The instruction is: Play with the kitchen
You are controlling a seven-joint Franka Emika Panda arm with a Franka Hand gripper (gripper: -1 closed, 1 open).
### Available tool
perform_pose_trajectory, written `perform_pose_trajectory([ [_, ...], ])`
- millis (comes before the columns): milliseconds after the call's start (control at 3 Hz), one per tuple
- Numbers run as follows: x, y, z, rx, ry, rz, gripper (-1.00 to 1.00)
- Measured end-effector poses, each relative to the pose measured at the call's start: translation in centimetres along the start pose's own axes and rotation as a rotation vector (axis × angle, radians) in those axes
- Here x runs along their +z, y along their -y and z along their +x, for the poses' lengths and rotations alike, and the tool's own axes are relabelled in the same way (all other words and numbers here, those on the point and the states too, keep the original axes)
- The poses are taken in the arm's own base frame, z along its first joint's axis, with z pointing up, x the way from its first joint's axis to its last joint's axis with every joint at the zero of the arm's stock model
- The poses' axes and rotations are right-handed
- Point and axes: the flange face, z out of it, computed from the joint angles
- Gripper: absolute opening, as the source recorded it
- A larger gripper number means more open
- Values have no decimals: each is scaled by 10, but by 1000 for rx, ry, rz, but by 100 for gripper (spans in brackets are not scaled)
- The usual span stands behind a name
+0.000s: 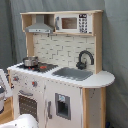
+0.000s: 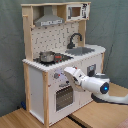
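The kitchen (image 1: 60,95) (image 2: 37,85) is a tall white and light-wood toy unit. It has a grey sink (image 1: 75,73) (image 2: 86,50), a black faucet (image 1: 85,58) (image 2: 75,39), a hood (image 1: 40,26) and a microwave shelf (image 1: 75,22). A small metal pot (image 1: 30,61) (image 2: 47,56) stands on the black stovetop. In the second exterior view my gripper (image 2: 67,74) reaches in from the lower right. It is level with the knob panel (image 2: 59,76), just above the oven door (image 2: 62,97). Whether it touches the panel I cannot tell.
A grey curtain hangs behind the kitchen in both exterior views. The kitchen stands on wooden tabletops (image 2: 20,120). White parts of the arm (image 1: 22,121) show at the first exterior view's bottom and left edges.
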Motion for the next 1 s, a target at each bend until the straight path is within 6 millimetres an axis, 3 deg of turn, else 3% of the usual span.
perform_pose_trajectory([
  [1000, -47, -110, 28, -11, 33, -123, 100],
])
